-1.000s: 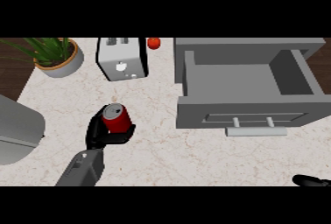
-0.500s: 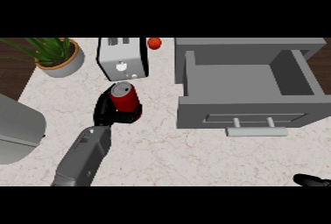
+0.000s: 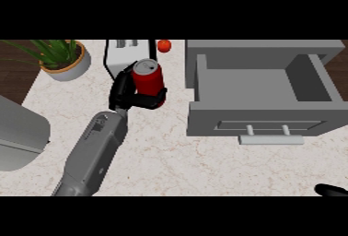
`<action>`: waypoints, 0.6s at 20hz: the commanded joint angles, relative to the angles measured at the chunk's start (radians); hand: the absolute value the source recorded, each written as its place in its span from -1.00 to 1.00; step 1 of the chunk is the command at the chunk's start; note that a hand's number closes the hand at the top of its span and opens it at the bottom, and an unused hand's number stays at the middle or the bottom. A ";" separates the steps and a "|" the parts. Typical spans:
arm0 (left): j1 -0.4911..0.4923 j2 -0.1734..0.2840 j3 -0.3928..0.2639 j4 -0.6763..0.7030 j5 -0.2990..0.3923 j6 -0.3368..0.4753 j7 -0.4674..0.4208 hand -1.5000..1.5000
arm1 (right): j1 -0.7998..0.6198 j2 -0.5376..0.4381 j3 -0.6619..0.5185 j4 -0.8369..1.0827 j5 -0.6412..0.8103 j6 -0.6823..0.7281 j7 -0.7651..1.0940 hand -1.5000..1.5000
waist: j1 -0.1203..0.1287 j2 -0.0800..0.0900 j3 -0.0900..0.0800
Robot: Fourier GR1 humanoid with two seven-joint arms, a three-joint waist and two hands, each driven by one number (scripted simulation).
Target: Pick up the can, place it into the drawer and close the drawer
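Observation:
A red can [image 3: 147,82] with a silver top is held upright above the counter, in front of the toaster. My left hand [image 3: 129,94] is shut on it, fingers curled round its lower part and left side. The grey drawer [image 3: 258,90] stands pulled open to the right of the can, its inside bare and its handle [image 3: 270,137] toward me. Only the fingertips of my right hand [image 3: 332,190] show at the lower right corner, too little to read their state.
A white toaster [image 3: 125,57] stands behind the can, a small red tomato [image 3: 164,45] beside it. A potted plant [image 3: 62,59] sits at the back left. A grey rounded appliance [image 3: 17,133] fills the left edge.
My left hand has lifted the can and carried it away from me and to the right, toward the toaster and the drawer. The right hand has stayed put.

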 commanded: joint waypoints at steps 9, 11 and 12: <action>-0.253 -0.025 -0.130 -0.219 0.038 0.214 0.370 1.00 | -0.024 -0.021 0.007 -0.062 0.003 -0.008 0.075 -1.00 | -0.015 0.002 -0.001; -0.282 -0.026 -0.153 -0.206 0.010 0.246 0.386 1.00 | 0.064 0.043 0.049 -0.092 0.042 0.003 -0.004 -1.00 | -0.017 0.002 0.000; -0.316 -0.026 -0.138 -0.247 -0.006 0.236 0.466 1.00 | -0.010 -0.002 0.001 -0.034 0.006 -0.011 0.040 -1.00 | -0.008 0.002 0.000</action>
